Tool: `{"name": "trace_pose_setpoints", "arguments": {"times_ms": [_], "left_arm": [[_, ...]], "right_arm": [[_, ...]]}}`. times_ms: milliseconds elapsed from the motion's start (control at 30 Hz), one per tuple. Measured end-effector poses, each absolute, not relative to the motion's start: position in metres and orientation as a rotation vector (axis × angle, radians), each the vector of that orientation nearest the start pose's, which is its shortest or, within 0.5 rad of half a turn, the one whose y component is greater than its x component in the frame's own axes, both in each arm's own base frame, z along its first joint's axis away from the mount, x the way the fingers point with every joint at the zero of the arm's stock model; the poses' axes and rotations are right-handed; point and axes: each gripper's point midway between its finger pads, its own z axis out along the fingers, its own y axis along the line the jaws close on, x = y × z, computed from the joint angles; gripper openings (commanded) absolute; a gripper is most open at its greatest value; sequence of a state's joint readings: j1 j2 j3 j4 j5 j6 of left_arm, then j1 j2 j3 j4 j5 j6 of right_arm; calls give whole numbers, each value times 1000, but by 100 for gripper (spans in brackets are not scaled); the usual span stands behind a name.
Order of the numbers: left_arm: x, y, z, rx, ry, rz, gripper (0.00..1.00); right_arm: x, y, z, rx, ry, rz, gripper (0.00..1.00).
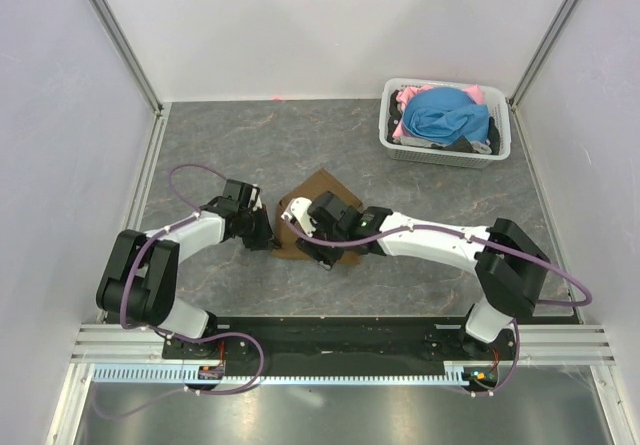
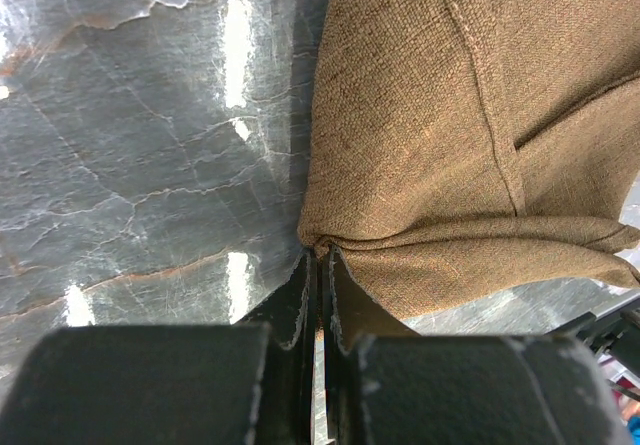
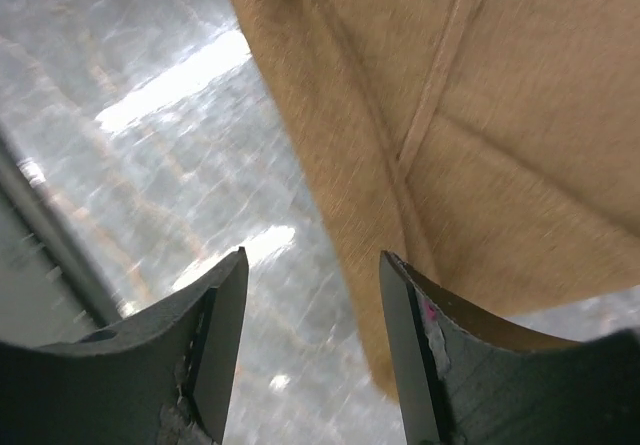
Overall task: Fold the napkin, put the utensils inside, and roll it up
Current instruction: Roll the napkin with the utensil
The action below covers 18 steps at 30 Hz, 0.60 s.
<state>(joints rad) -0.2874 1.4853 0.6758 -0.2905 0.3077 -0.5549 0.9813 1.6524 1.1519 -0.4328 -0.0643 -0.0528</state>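
At napkin [image 2: 450, 115] corner, left jaws clamped, seen only wrist-view; right jaws apart.

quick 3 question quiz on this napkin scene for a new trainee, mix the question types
1. True or false: the left gripper is shut on the napkin's edge.
2. Pick one. The right gripper is: A) shut on the napkin; B) open, gripping nothing; C) shut and empty.
3. Fill in: seen from above, the basket stands at the table's far ___ corner.

Key: 1 true; 2 B; 3 right.
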Motion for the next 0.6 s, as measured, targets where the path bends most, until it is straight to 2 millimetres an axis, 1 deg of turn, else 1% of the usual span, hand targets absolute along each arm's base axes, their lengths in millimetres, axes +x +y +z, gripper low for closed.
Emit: {"name": "trace_pose_setpoints", "arguments": {"times_ms": [33,100,233,333,433,600], "left_arm": [[252,-152,16,-265,2752,-664,2],[252,-153,15,-261,2757,-671,2],[253,-154,16,-260,2771,-673,2],[254,-155,15,-255,2779,-670,2],[255,-155,15,-251,2785,-667,2],[255,-155,15,-247,2792,-668,2]], "right_arm": [[212,341,86,-1304,2190,438,64],[219,343,80,-1301,2136,363,64],[231,351,74,-1300,2078,288,64],[233,358,67,-1318,2037,288,62],[230,359,58,-1344,2019,292,60],[227,360,44,-1369,2019,307,59]]}}
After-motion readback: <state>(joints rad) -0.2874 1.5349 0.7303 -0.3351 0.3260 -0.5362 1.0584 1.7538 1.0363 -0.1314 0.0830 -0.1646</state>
